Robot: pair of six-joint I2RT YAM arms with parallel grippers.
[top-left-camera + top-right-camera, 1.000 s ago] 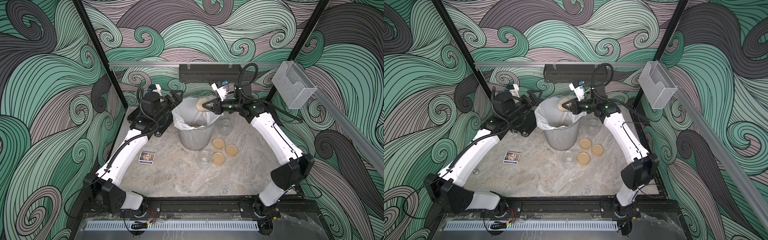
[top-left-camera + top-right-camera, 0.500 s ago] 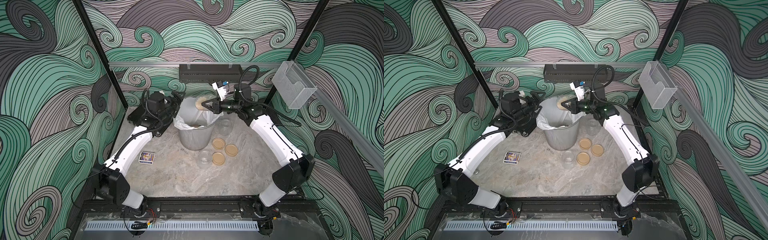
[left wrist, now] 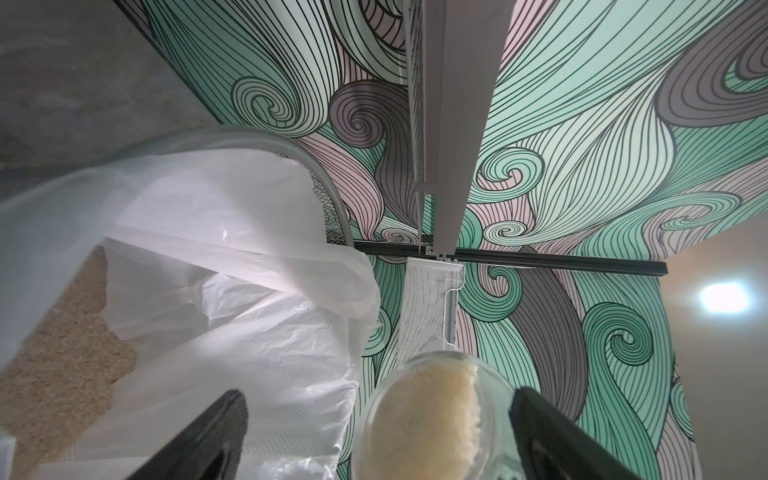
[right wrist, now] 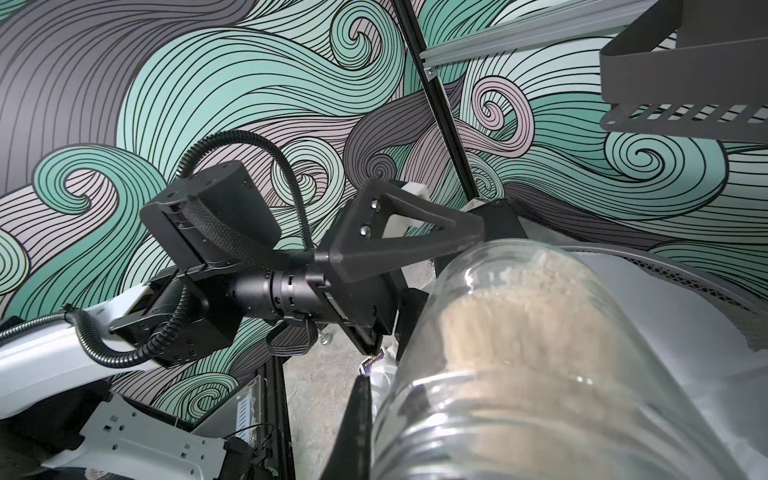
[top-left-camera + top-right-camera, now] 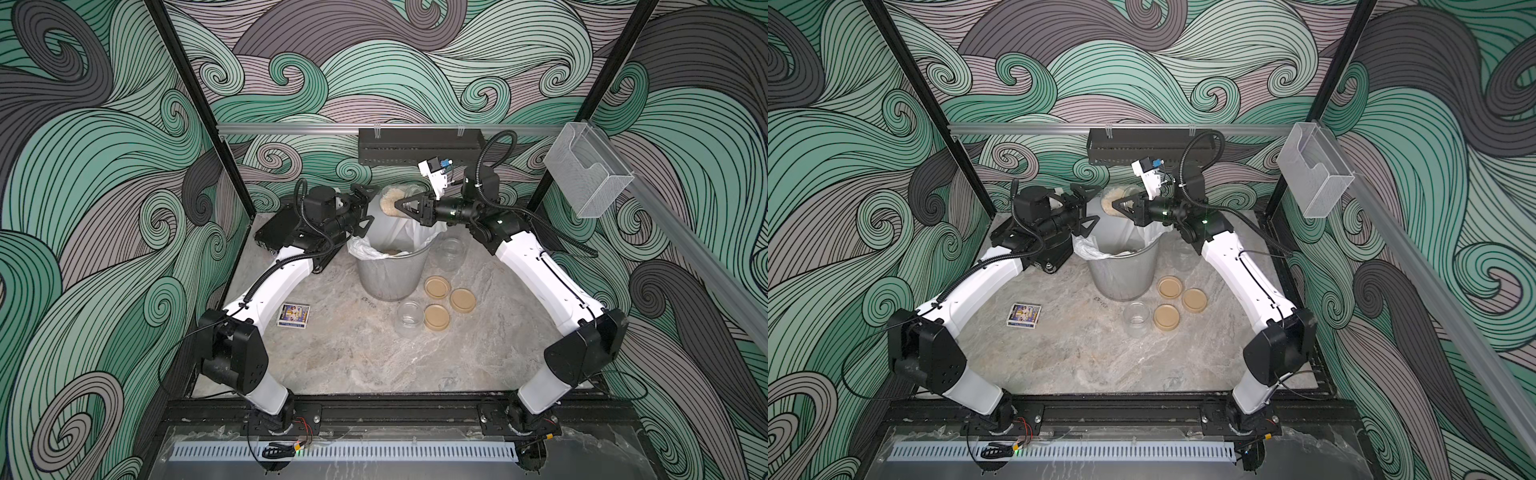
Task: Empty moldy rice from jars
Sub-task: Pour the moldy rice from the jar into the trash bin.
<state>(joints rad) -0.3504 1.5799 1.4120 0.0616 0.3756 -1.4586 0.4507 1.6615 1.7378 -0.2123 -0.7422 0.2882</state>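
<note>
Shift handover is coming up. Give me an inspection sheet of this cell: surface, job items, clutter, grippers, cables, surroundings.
Surface: marbled grey tabletop, no damage seen.
Job's things: rice-filled jar held on its side above the mesh wastebasket; loose rice in its white liner; two empty jars; three tan lids flat beside them.
Clutter: small printed card box.
Grippers: right gripper jaws shut on the jar; left gripper jaws open beside its base, contact unclear.
Cables: black corrugated conduit looped on each arm, no snag seen.
Surroundings: wave-patterned walls; black shelf; clear wall holder.
</note>
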